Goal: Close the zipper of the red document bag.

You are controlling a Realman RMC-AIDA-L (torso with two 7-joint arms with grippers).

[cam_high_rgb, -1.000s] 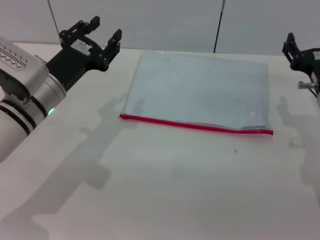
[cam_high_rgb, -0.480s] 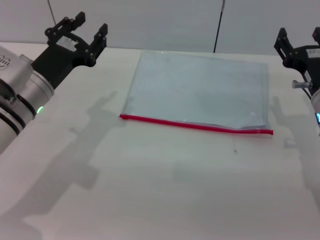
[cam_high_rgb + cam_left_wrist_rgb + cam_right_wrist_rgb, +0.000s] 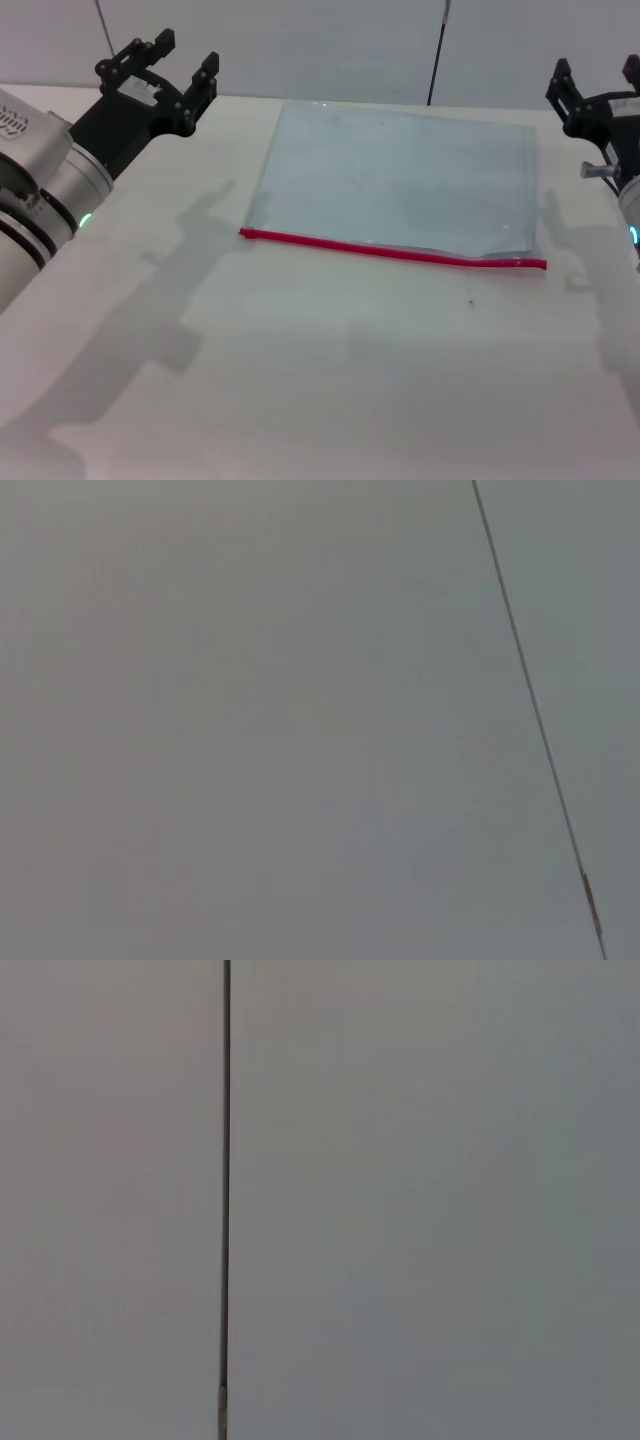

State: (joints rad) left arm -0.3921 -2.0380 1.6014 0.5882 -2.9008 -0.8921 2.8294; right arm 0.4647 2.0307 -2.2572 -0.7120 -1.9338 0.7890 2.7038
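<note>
Both wrist views showed only a blank grey wall crossed by a thin dark line, and the right gripper (image 3: 597, 82) was partly cut off at the head view's edge, raised beside the far right corner of the red document bag (image 3: 400, 180). The bag lay flat on the white surface (image 3: 320, 370), nothing discernible inside, its zipper (image 3: 390, 250) along the near edge; no writing was legible. The left gripper (image 3: 178, 70) hovered well left of the bag; both jaws were spread, gripping nothing.
</note>
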